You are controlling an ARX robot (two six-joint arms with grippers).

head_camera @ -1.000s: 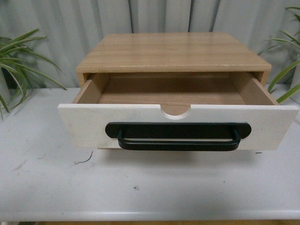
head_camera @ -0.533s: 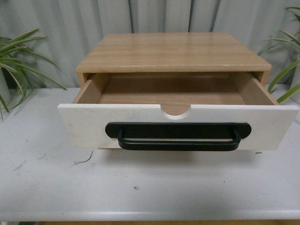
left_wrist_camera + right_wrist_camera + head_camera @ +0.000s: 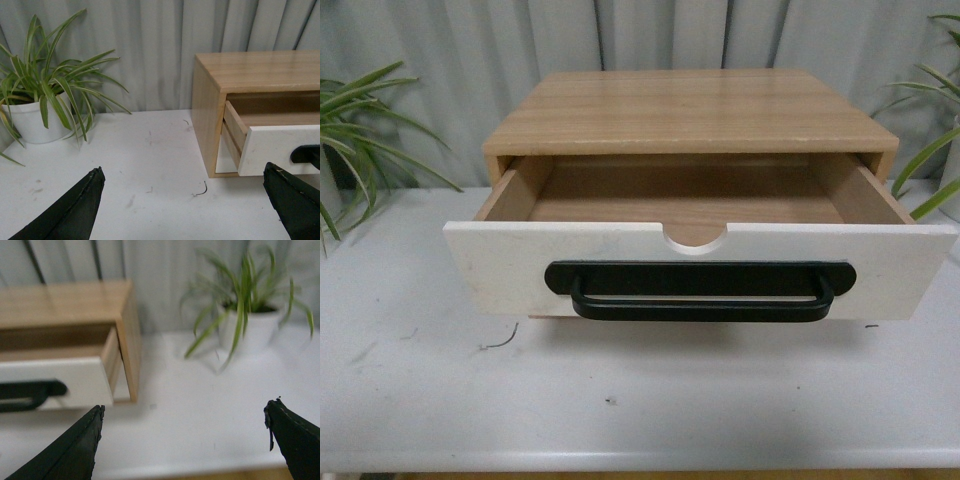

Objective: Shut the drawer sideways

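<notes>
The drawer stands pulled out of a light wood cabinet on a white table. It has a white front panel, a long black bar handle, a semicircular notch in its top edge and wood sides. It looks empty inside. Neither arm shows in the front view. My left gripper is open, held back, off the drawer's left end. My right gripper is open, off the drawer's right end. Neither gripper touches anything.
A potted plant in a white pot stands on the table left of the cabinet. Another potted plant stands to its right. A grey curtain hangs behind. The table's front edge is close in front of the drawer.
</notes>
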